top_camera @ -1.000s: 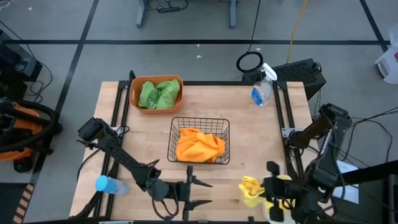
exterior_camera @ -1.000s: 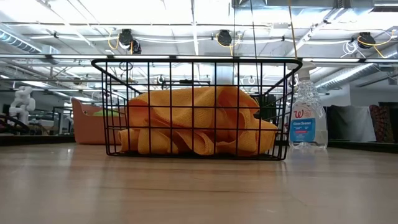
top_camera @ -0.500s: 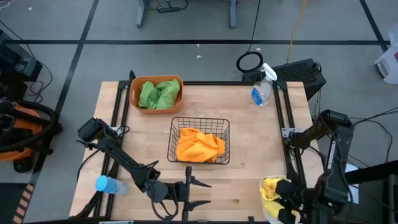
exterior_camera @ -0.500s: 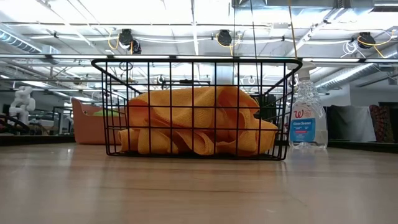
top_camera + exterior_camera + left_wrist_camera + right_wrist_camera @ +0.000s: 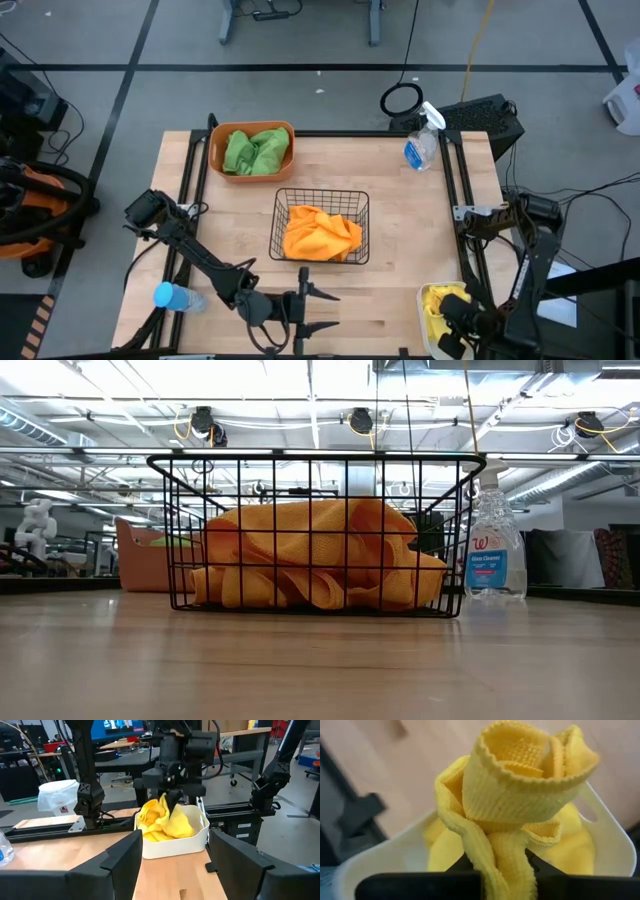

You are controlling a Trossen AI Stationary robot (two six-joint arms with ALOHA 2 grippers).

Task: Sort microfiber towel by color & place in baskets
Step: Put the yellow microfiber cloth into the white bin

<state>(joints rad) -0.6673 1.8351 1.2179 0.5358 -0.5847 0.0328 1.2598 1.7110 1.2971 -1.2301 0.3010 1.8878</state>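
- High view: my right gripper [image 5: 452,335] sits over the small white plastic rectangular bin [image 5: 424,302] at the table's near right corner, fingers clamped on a fuzzy yellow microfiber cloth [image 5: 438,300] that hangs into the bin.
- High view: my left gripper [image 5: 318,310] waits at the near edge, fingers parted, nothing between them; the black wire-mesh square basket [image 5: 321,194] with crumpled orange cloths [image 5: 320,235] lies just beyond the gripper, off to the side of its fingertips.
- High view: green cloths [image 5: 255,150] fill the orange plastic rectangular tub [image 5: 252,175], beyond the mesh basket and well away from both sets of fingers. A clear spray bottle [image 5: 421,146] stands at the far right, a blue-capped bottle [image 5: 172,296] by the left arm.
- Low view: orange cloths [image 5: 315,555] piled inside the mesh basket [image 5: 315,460], tub [image 5: 150,565] behind it, spray bottle [image 5: 494,550] beside it. No gripper shows here.
- Left wrist view: my own two dark fingers [image 5: 122,860] stand apart, empty; straight ahead between them the white bin [image 5: 172,845] holds yellow cloth [image 5: 165,822], with the right gripper [image 5: 172,800] pinching it from above.
- Right wrist view: yellow cloth [image 5: 520,780] bunched tight between my fingers, touching both, more yellow in the bin [image 5: 615,850] underneath.
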